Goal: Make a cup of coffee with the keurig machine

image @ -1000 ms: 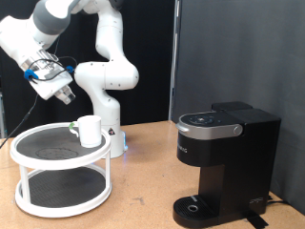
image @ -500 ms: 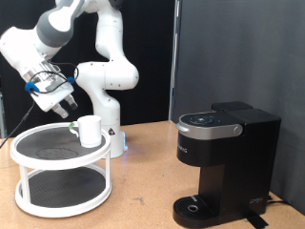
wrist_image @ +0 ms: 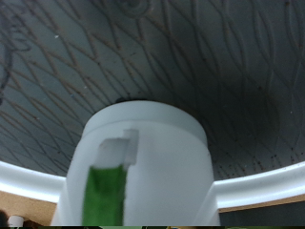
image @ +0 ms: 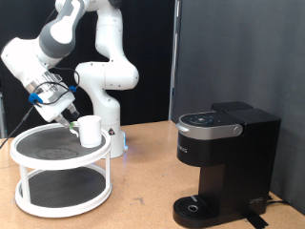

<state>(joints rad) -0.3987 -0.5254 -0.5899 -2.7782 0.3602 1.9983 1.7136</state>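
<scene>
The cup (image: 91, 131), a plain white mug, stands upright on the top shelf of a round two-tier white stand (image: 38, 155) at the exterior view's left. My gripper (image: 71, 118) hangs just to the left of the cup and slightly above it, close to its rim, and holds nothing. In the wrist view the cup (wrist_image: 143, 167) fills the lower middle, handle facing the camera with a green strip showing through it; no fingers show there. The keurig machine (image: 224, 157), black with its lid closed, stands at the exterior view's right.
The stand's top shelf has a dark patterned mat (wrist_image: 210, 57). The arm's white base (image: 107, 105) stands behind the stand. A wooden table (image: 143, 196) bears everything. A black curtain (image: 238, 48) backs the scene.
My gripper has come down from higher up to right beside the cup. The cup and the machine have not moved.
</scene>
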